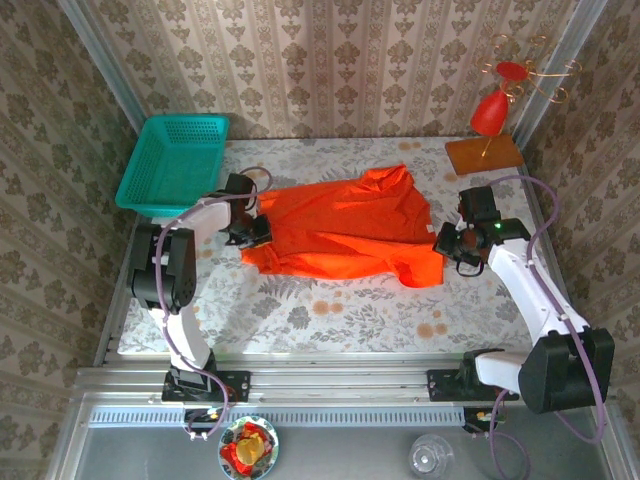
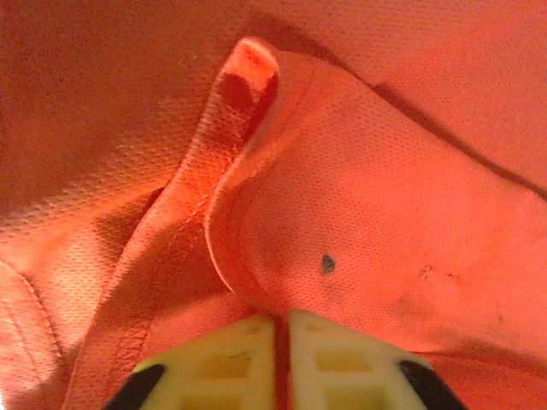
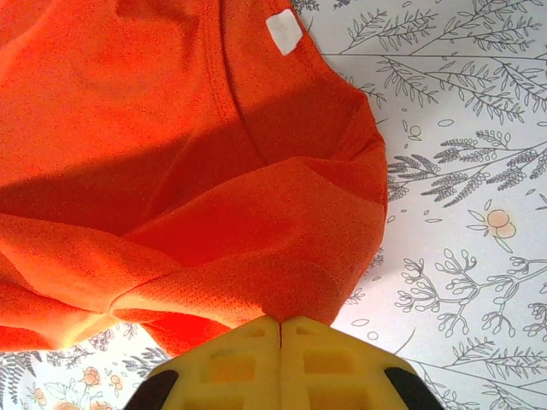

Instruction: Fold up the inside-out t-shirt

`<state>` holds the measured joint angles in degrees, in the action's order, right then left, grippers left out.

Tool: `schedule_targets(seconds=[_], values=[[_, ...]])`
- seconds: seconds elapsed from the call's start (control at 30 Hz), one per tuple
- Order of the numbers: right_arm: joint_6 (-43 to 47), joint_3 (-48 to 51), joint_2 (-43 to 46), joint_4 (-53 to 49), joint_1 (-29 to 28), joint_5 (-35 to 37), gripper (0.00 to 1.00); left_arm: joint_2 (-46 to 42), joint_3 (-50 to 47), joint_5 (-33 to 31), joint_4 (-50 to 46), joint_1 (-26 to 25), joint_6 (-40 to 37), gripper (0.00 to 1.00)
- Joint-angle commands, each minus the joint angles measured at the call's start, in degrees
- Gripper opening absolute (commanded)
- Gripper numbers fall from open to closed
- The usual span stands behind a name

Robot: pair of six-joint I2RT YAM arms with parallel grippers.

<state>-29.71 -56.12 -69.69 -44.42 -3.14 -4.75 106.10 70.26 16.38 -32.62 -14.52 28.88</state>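
We see the inside-out t-shirt (image 1: 345,230) lying rumpled across the middle of the floral table (image 1: 330,300), spread between the two arms. From above, we cannot sort its sleeves and collar out of the folds.

The left gripper (image 1: 252,232) sits at the shirt's left edge. In the left wrist view its pale fingers press together with a thin line of orange cloth caught between them, so it is clamped on the shirt. That view is so close that we make out little beyond folds, a stitched hem strip curling upward and a small dark speck on the fabric. We cannot tell which part of the garment this is.

The right gripper (image 1: 448,243) is at the shirt's right edge, near its lower right corner. In the right wrist view its yellow fingers meet with no gap, and a bunched fold of the shirt runs down into their tips. It is closed on the cloth, though the pinch itself is hidden behind the fingers. A small white tag (image 3: 284,31) shows beside a curved seam, and the shirt is cut off at that view's left and top.

A teal basket (image 1: 160,203) stands at the table's far left corner. A red ornament (image 1: 490,112) on a wooden base (image 1: 484,154) stands at the far right, apart from the shirt. Below the near rail we see a bowl (image 1: 272,436) of coloured contents too small to identify, and a clear glass (image 1: 430,456).
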Motion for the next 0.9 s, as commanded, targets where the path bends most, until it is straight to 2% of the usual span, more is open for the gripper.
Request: schedule_targets(seconds=[0.0, 0.1, 0.27, 0.37, 0.53, 0.63, 0.73, 0.87], values=[[0.5, -0.7, 1.9, -1.7, 0.3, 0.4, 0.0, -2.4, 1.4, 2.9, 1.1, 1.3, -1.8, 0.01], [0.3, -3.7, 3.0, -0.5, 0.3, 0.7, 0.0, -8.4, 4.4, 6.3, 2.1, 3.0, -2.5, 0.0], [1.1, -13.3, 6.9, 4.2, 0.4, 2.3, 0.0, -19.4, 13.0, 16.7, 7.2, 7.2, -2.9, 0.0], [3.4, -22.6, 9.0, 6.3, 0.7, 5.6, 0.0, -25.3, 15.7, 23.9, 14.9, 10.2, 0.1, 0.0], [10.1, -41.8, 10.9, 8.7, 0.9, 13.7, 0.0, -31.2, 16.6, 29.2, 23.7, 12.2, 2.8, 0.0], [12.0, -51.0, 10.7, 9.1, 0.9, 15.6, 0.0, -33.0, 13.5, 31.1, 29.8, 12.2, 6.0, 0.0], [10.4, -52.8, 11.1, 10.1, 0.9, 14.7, 0.0, -33.8, 11.2, 32.3, 36.1, 12.5, 10.3, 0.0], [6.9, -49.6, 10.4, 9.2, 0.9, 10.6, 0.0, -34.9, 20.0, 32.5, 34.9, 17.2, 12.5, 0.0]])
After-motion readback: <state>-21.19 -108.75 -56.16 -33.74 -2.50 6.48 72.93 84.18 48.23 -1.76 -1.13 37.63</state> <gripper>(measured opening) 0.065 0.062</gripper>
